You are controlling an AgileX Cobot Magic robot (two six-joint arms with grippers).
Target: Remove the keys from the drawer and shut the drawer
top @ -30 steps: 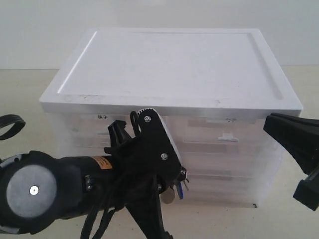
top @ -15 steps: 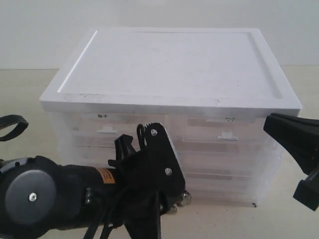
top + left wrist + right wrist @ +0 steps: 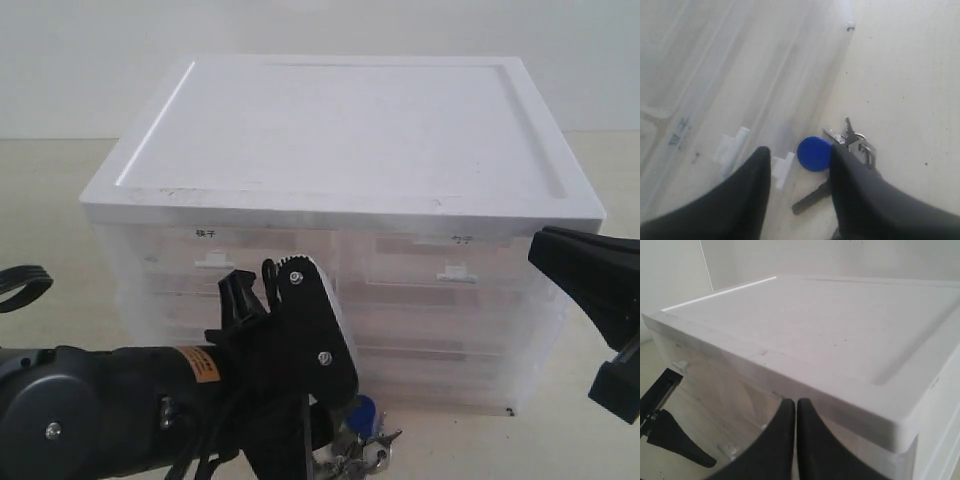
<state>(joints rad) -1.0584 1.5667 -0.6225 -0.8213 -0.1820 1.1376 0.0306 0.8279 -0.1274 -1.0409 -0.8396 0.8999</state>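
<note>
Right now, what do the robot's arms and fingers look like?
They are all black. The left arm is thick with a round joint, and it has an orange label, silver screws and black cables looping out. The left fingers are smooth, curved and tapered to blunt tips. The right fingers look the same: slim, black and pointed.

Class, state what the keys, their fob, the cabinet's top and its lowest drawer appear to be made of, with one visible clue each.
The keys look metal: silvery glints. The fob is probably plastic: smooth, uniform blue. The cabinet top is matte white, likely plastic. The lowest drawer looks translucent, frosted plastic.
</note>
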